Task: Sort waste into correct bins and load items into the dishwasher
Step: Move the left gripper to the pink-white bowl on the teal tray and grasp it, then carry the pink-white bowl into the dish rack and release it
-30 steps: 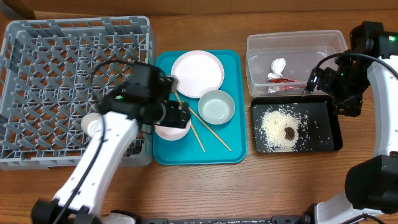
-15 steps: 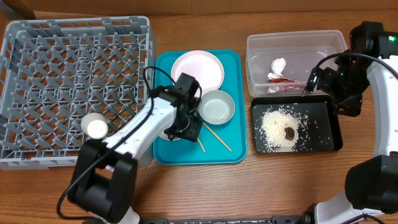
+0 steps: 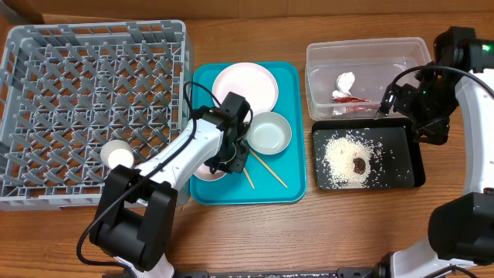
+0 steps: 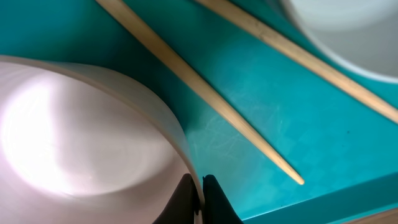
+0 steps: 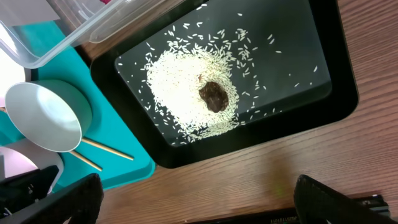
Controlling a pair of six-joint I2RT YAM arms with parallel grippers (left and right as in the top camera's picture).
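Two chopsticks [image 3: 266, 166] lie on the teal tray [image 3: 293, 185], just beside the pinkish-white bowl [image 4: 81, 137] at its near left corner. We see the left gripper [image 4: 198, 199] pinched tight on that bowl's rim, one finger inside and one outside. The grey-green bowl [image 3: 268, 131] sits toward the tray's right edge and the white plate [image 3: 245, 87] at its far edge. The small cup [image 3: 120, 156] stands by the near edge of the rack [image 3: 93, 29]. The right gripper [image 5: 198, 186] hangs by the near right corner of the clear tub [image 3: 367, 50], its fingers spread wide and holding nothing. The wrapper [image 3: 347, 89] lies in the tub. Rice [image 3: 340, 158] and a brown lump [image 3: 360, 164] lie in the black tray [image 3: 417, 166].
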